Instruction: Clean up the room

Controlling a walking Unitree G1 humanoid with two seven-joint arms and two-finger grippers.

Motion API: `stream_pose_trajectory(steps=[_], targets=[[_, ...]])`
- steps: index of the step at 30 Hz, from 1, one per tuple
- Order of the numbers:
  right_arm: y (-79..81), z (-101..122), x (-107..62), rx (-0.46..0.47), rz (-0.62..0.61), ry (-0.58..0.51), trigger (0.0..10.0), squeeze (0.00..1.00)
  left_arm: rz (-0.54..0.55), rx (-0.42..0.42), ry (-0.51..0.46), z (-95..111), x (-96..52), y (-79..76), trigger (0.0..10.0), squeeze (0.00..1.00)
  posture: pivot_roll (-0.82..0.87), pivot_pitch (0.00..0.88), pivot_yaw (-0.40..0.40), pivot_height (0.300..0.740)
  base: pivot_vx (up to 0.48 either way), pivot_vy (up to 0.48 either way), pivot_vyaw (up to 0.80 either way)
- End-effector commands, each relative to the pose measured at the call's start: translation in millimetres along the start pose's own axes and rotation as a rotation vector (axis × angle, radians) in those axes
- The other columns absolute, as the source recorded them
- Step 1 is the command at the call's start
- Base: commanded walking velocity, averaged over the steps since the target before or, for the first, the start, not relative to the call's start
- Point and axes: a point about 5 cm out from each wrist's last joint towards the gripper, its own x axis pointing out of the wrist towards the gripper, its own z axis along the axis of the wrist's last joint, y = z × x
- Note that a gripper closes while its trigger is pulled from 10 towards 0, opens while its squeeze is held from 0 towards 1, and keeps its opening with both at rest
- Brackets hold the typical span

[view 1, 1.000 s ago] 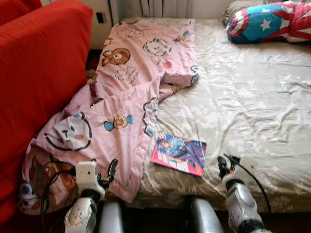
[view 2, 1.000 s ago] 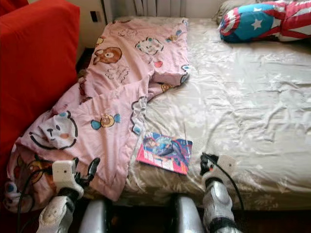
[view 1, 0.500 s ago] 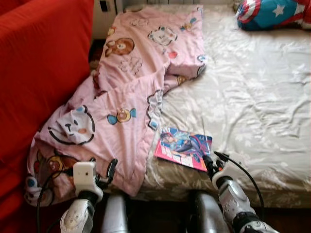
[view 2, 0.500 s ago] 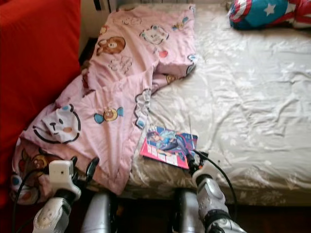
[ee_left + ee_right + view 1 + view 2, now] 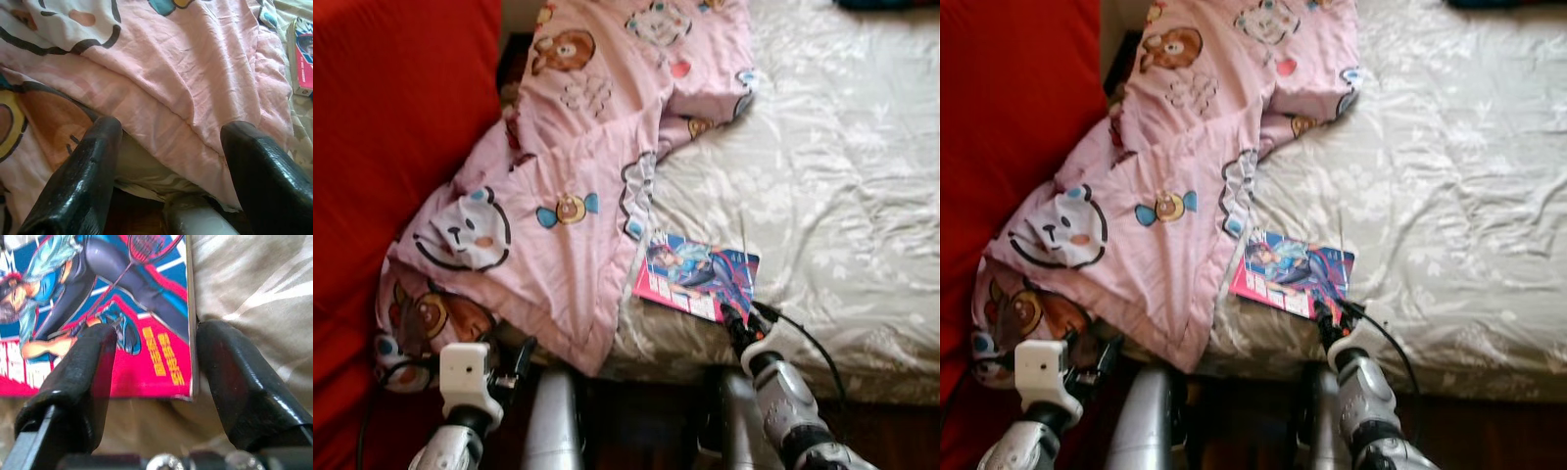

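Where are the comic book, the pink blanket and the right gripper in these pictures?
comic book (image 5: 697, 277), left eye view, middle of its cover.
pink blanket (image 5: 570, 211), left eye view, on the bow-tie print.
right gripper (image 5: 155, 366), right wrist view, between its open fingertips, at the book's corner.

Head cameras look down at the bed (image 5: 842, 186); wrist cameras sit close.
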Motion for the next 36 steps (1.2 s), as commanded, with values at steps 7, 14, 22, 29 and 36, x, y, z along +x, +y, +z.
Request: stream_pose_trajectory(steps=[7, 14, 22, 29, 36], targets=[[-12.5, -29.5, -14.6, 0.194, -0.027, 0.102, 10.0, 0.0, 0.005, 0.014, 0.052, -3.2, -8.5, 5.8, 10.0, 0.0, 0.21, 0.354, 0.096, 0.588, 0.0, 0.0, 0.0], [-10.1, -30.7, -15.3, 0.434, 0.047, 0.086, 10.0, 0.0, -0.002, 0.03, 0.06, 0.5, -11.7, 7.2, 10.0, 0.0, 0.23, 0.359, 0.106, 0.588, 0.0, 0.0, 0.0], [-1.9, -33.4, -13.0, 0.582, 0.08, 0.102, 10.0, 0.0, -0.013, 0.043, 0.068, 3.4, -14.4, 6.6, 10.0, 0.0, 0.25, 0.364, 0.112, 0.588, 0.0, 0.0, 0.0], [18.1, -40.7, -8.9, 0.609, 0.15, 0.163, 10.0, 0.0, -0.023, 0.062, 0.072, 4.8, -14.2, 9.0, 10.0, 0.0, 0.27, 0.361, 0.115, 0.588, 0.0, 0.0, 0.0], [25.8, -39.3, -4.9, 0.659, 0.147, 0.15, 10.0, 0.0, -0.021, 0.064, 0.079, 5.2, -17.1, 8.9, 10.0, 0.0, 0.28, 0.367, 0.115, 0.588, 0.0, 0.0, 0.0]])
